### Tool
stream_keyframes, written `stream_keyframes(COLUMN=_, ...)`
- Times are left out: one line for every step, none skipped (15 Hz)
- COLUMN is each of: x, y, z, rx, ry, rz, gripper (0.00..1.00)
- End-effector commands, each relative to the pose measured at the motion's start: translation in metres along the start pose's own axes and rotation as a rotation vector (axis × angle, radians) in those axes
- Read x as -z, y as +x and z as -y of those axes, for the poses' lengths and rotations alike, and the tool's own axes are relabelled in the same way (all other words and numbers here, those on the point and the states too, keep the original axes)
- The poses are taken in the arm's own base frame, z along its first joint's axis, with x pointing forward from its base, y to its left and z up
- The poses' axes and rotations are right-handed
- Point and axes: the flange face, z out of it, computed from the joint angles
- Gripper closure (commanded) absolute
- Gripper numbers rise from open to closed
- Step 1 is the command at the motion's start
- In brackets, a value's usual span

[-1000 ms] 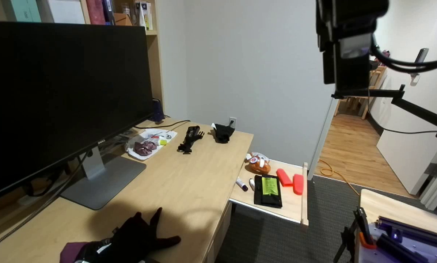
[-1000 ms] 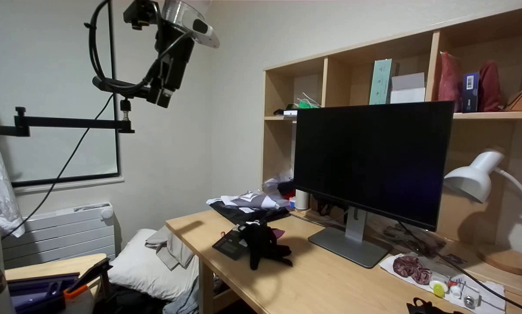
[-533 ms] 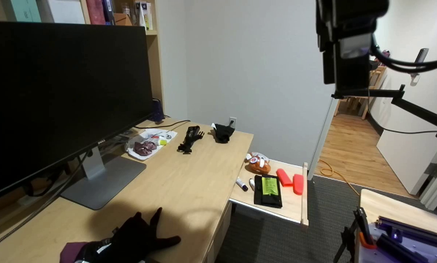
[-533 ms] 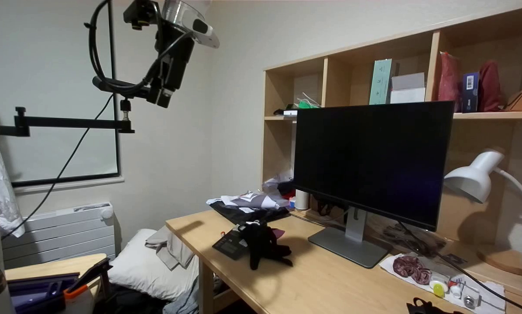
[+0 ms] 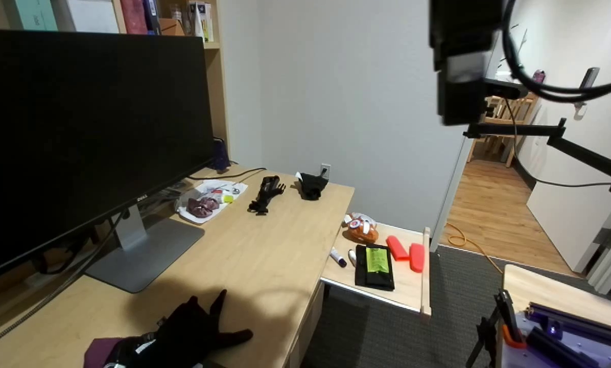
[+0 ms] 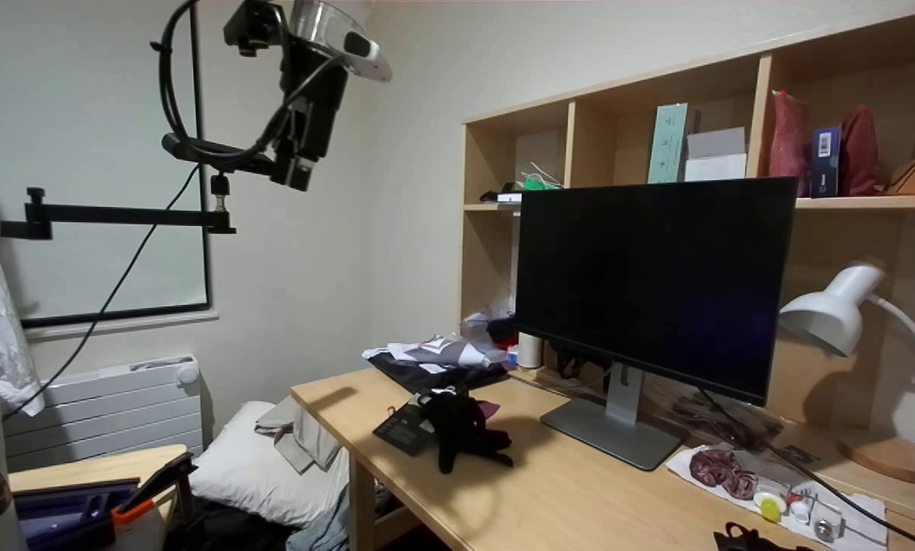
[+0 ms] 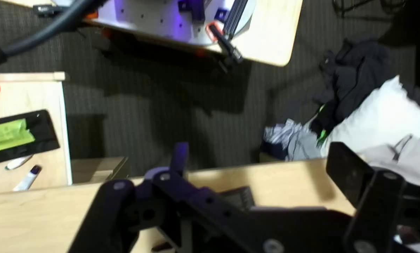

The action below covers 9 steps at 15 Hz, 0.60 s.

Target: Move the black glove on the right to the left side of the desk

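One tabletop (image 5: 264, 255) dominates; the arm (image 6: 339, 30) has just edged towards it, so the reach is probably beginning. The likely black glove (image 5: 313, 187) lies ungripped at the far end in an exterior view; the fingers (image 7: 347, 172) are spread.

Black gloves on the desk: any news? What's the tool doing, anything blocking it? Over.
Tool open, holding nothing, raised well above the desk. Black gloves at both ends, none gripped. Monitor standing there too, perhaps something to steer around.
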Motion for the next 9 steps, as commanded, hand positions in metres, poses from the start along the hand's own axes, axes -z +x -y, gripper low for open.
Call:
stream_keyframes(x=-0.012, y=0.065, z=-0.062, rx=-0.165, ry=-0.017, rz=-0.122, gripper=0.00)
stream_keyframes(x=-0.016, y=0.083, z=-0.081, rx=-0.215, ry=-0.022, rz=-0.160, gripper=0.00)
stream_keyframes(x=-0.022, y=0.103, z=-0.103, rx=-0.266, ry=-0.027, rz=-0.195, gripper=0.00)
stream_keyframes(x=-0.029, y=0.122, z=-0.122, rx=-0.320, ry=-0.030, rz=-0.217, gripper=0.00)
stream_keyframes(x=-0.037, y=0.140, z=-0.142, rx=-0.374, ry=-0.033, rz=-0.242, gripper=0.00)
stream_keyframes(x=-0.046, y=0.160, z=-0.160, rx=-0.431, ry=-0.039, rz=-0.254, gripper=0.00)
stream_keyframes(x=-0.055, y=0.178, z=-0.176, rx=-0.485, ry=-0.053, rz=-0.253, gripper=0.00)
stream_keyframes(x=-0.045, y=0.141, z=-0.156, rx=-0.398, ry=-0.028, rz=-0.257, gripper=0.00)
stream_keyframes(x=-0.055, y=0.153, z=-0.166, rx=-0.417, ry=-0.028, rz=-0.243, gripper=0.00)
